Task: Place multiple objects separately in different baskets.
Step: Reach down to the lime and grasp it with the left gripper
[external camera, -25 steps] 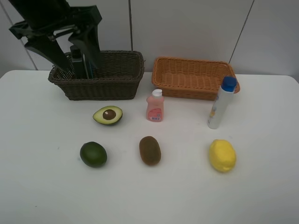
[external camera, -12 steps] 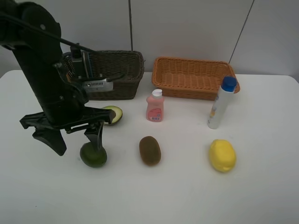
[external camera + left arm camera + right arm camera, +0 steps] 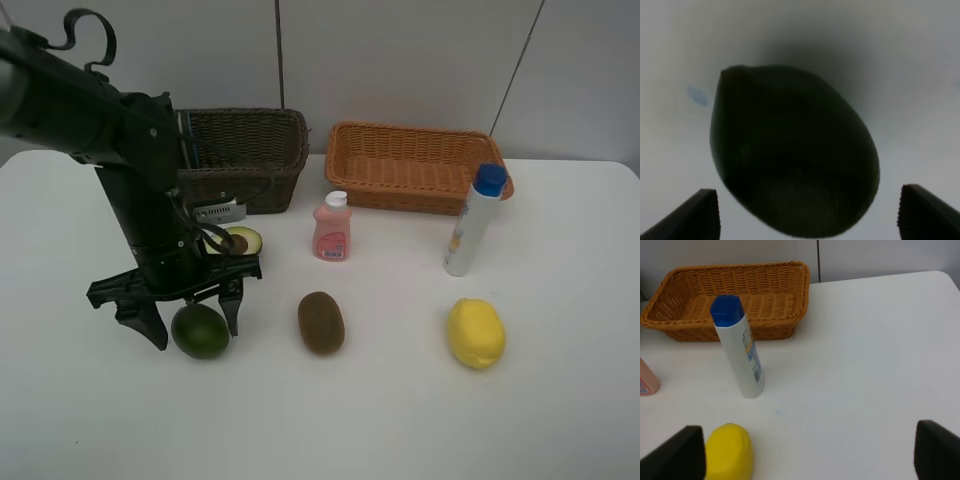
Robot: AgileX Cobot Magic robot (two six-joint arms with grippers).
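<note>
Now the left jaws stand wide astride the green avocado (image 3: pixel 200 331), toward the bench's front-left corner; centre them, sink past its widest girth, then squeeze gently. A second ago they hung over the dark brown basket (image 3: pixel 270 185); the right jaws gape empty.

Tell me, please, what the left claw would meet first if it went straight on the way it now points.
The green avocado: it lies straight ahead of the open left claw, though the gap between them is unclear.
</note>
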